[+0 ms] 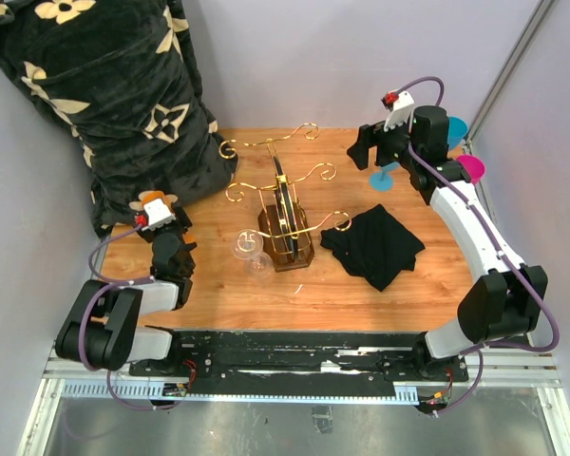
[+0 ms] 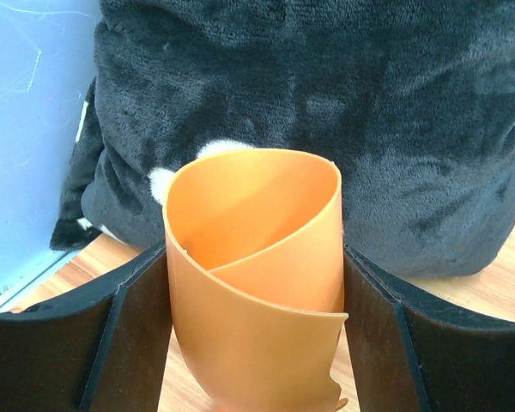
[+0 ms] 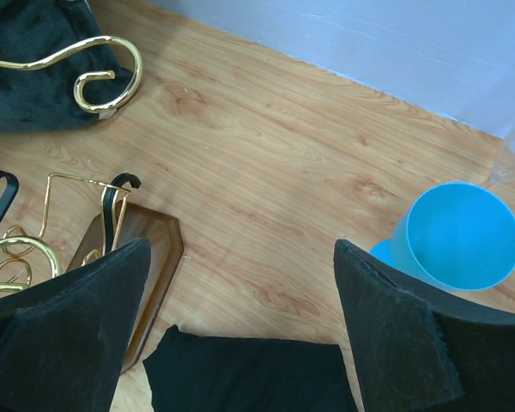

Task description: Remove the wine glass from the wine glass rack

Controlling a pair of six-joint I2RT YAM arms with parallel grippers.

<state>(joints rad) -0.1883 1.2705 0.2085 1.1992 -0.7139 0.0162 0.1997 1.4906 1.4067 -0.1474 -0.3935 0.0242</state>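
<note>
The wine glass rack [image 1: 287, 207], gold wire scrolls on a dark wooden base, stands mid-table; its base and scrolls also show in the right wrist view [image 3: 150, 257]. A clear wine glass [image 1: 249, 249] is at the left of the rack's base; I cannot tell if it hangs or stands. My left gripper [image 1: 158, 215] is at the left by the blanket, shut on an orange plastic wine glass [image 2: 257, 292] squeezed between both fingers. My right gripper [image 1: 372, 148] hovers open and empty over the back right, its fingers [image 3: 86, 309] wide apart above bare wood.
A blue wine glass [image 3: 459, 236] stands just right of the right gripper, its foot seen from above [image 1: 385, 179]. A pink glass [image 1: 470, 168] stands by the right wall. A black cloth [image 1: 375, 245] lies right of the rack. A black flowered blanket [image 1: 114, 95] fills the back left.
</note>
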